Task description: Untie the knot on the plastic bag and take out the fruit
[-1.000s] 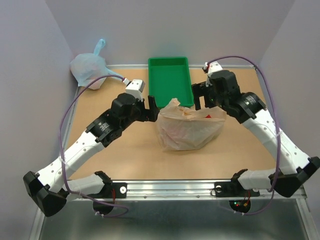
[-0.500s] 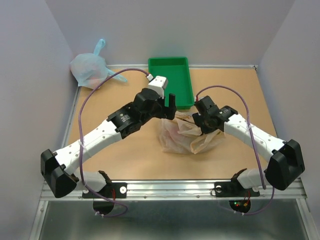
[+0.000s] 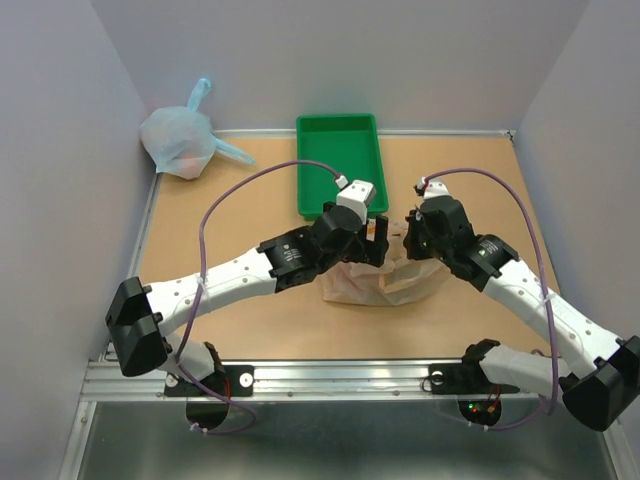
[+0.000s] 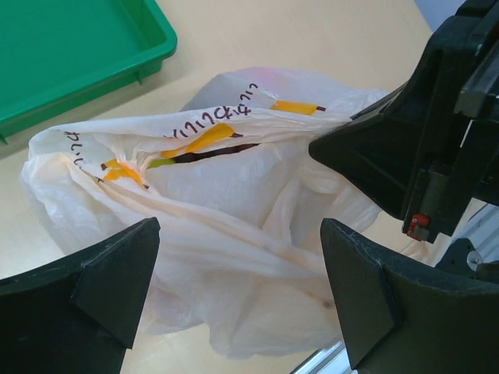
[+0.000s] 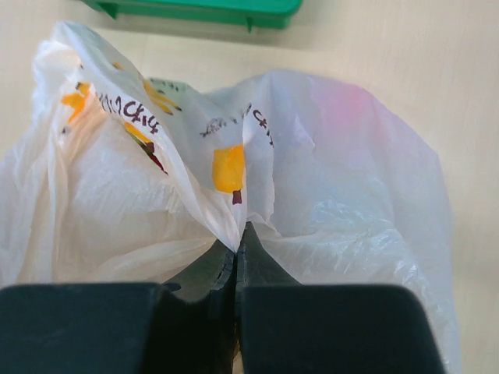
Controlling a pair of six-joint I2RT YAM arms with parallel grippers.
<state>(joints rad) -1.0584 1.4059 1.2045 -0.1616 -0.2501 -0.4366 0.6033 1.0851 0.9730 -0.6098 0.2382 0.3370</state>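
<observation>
Okay, top view: bag (image 3: 345,287) sits mid-table, tray (image 3: 340,160) at its 12 o'clock, blue bag (image 3: 178,140) out at 10; left gripper (image 3: 375,240) over the bag's top, right gripper (image 3: 410,243) at its 1 o'clock edge. Can't read either jaw state from here.

Left wrist: jaws wide, straddling the bag, not touching it. Right gripper comes in from 3 o'clock, tip in the film. Fruit (image 4: 207,154) shows only as a dark strip in a slit at the crest. No clear knot visible.

Right wrist: jaws pinched tight on a gathered ridge of film at 6 o'clock, bag spreading out toward 12.

Handling guess: thin, limp, slippery film that tears easily. The weight is all fruit at the bottom, so it'll sag and slide. Grab bunched folds near the crest, opposite the right pinch, not a single layer.
</observation>
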